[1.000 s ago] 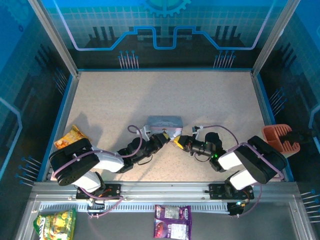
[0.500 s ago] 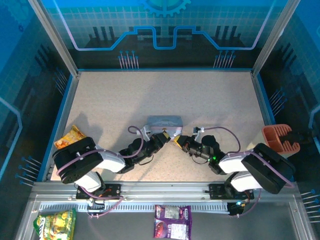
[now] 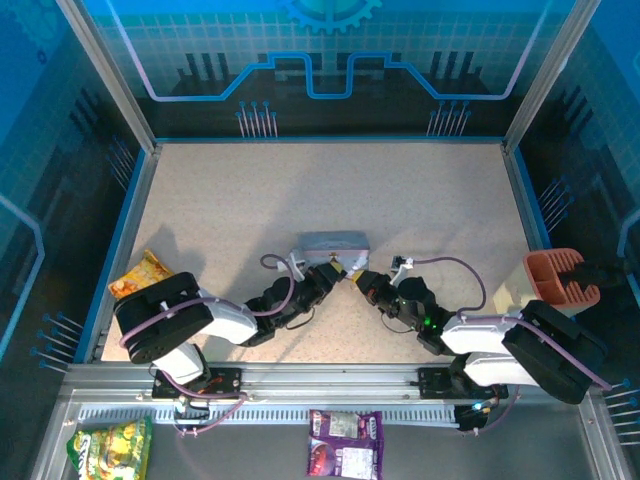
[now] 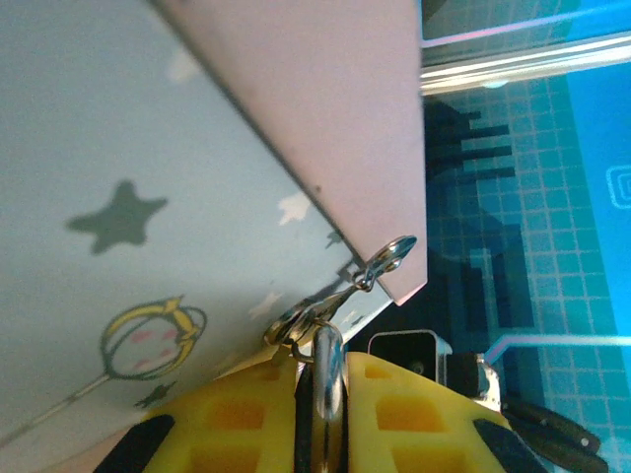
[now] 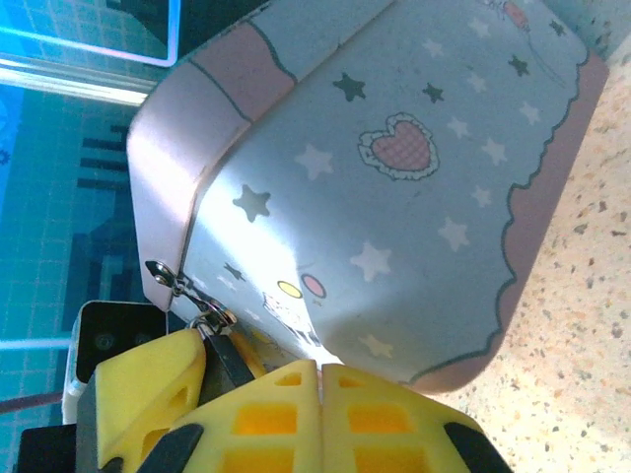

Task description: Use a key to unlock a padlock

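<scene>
Seen from above, two robot arms reach inward over a speckled beige surface (image 3: 250,200) and meet nose to nose at the near edge of a pale blue-grey tin (image 3: 330,244) printed with stars and a cartoon. The left hand (image 3: 328,272) has its yellow fingers pressed onto a small, thin, dark-grey metal piece that appears to be the padlock (image 4: 321,389). It stands upright between the pads, with only its narrow edge facing the left wrist camera. Its silvery loop (image 4: 288,330) pokes out just above the fingertips and links to a small silver clasp (image 4: 389,258) at the tin's near edge. The right hand (image 5: 320,379) sits just beside it, close under the tin's rounded corner, its two yellow pads pressed together edge to edge. Whether anything thin is trapped between them cannot be told. From the right wrist camera the padlock (image 5: 233,361) lies just left of that hand, leaning against one yellow finger (image 5: 148,384) of the left hand. Most of the padlock's body is hidden by the pads, and from above it is too small to pick out. A dark boxy shape (image 4: 409,347) behind the fingers is hard to identify.
</scene>
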You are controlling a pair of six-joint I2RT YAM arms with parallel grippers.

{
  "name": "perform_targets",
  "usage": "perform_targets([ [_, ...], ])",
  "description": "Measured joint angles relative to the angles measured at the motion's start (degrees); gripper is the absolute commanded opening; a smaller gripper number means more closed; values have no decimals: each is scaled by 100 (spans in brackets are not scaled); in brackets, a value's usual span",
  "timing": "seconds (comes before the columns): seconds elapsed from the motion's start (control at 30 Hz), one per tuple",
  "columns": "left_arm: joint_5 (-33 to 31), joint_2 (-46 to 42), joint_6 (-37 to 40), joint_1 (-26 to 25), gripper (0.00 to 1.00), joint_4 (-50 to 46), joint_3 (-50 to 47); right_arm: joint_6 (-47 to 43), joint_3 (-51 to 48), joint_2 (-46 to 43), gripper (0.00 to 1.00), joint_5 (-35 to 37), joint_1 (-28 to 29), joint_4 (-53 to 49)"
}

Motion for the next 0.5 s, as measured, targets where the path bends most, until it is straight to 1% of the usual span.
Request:
perform_targets([
  [0.1,-85,70,-26,-11,0,-44,101,-26,0,-2,0,184,105,17],
  [0.17,13,90,-37,-37,0,-116,160,-31,7,-20,0,181,162,136],
  [0.23,-33,81,-50,-81,0,-136,192,-70,4,-133,0,221,179,101],
  [0.5,46,59,-157,-157,0,-105,214,-323,7,-866,0,205,177,-693],
])
